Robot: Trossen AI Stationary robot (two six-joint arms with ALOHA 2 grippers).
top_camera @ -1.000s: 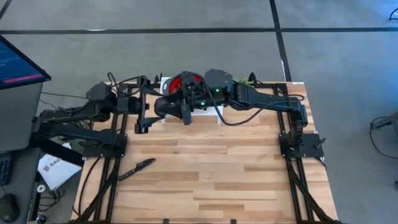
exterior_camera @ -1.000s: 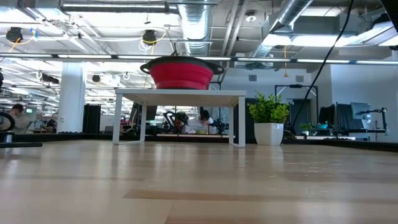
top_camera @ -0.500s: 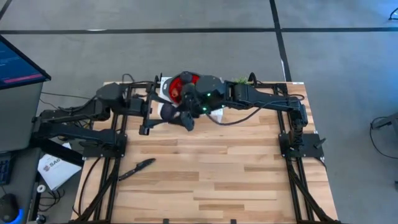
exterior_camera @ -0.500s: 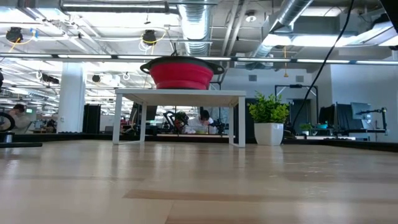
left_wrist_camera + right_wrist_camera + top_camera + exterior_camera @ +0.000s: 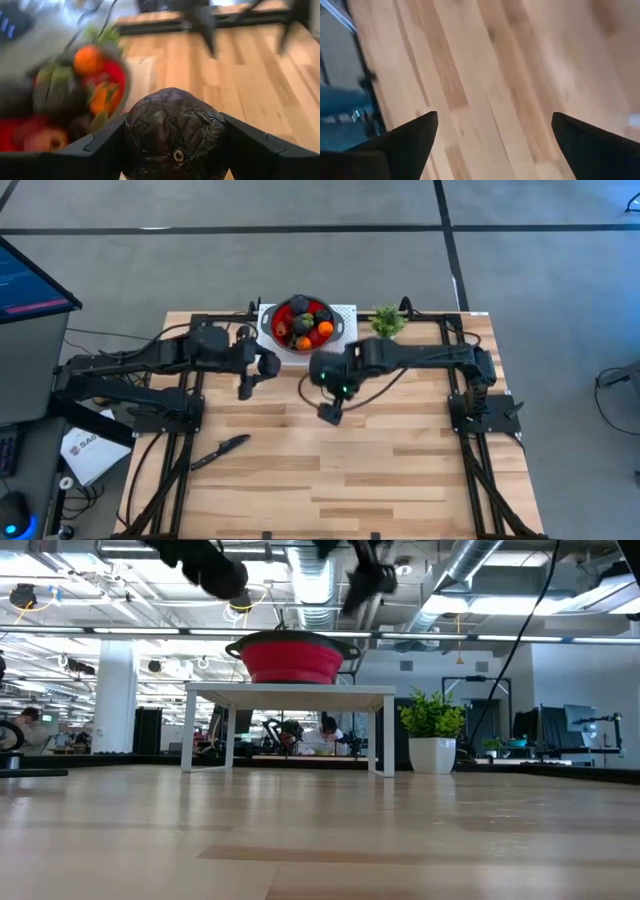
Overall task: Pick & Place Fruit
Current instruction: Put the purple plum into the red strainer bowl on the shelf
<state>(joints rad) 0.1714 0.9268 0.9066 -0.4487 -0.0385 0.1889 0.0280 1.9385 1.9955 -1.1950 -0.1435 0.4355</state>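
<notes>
**One Arm Draws Back From the Bowl, the Other Has Fruit in Hand**

The right arm has pulled away from the red bowl since a second ago, when both arms crowded over it and hid most of it. Now the bowl sits uncovered on its small white stand at the table's far edge, with orange, red and dark fruit heaped inside it.

Left gripper hangs just left of the bowl, above the wooden table. Its wrist view shows the two fingers clamped on a dark purple, wrinkled fruit, the bowl's rim close beside it. Right gripper hangs over bare planks in front of the bowl, fingers spread wide with nothing between them.

Judging from this, the step in hand is carrying the purple piece to the bowl and setting it down inside. To do it well, the left arm should keep its grip steady and lower it into the bowl before letting go, since a rounded toy dropped from height is likely to roll. A landing spot among the other fruit seems wise, as does leaving room for the right arm's own path.
</notes>
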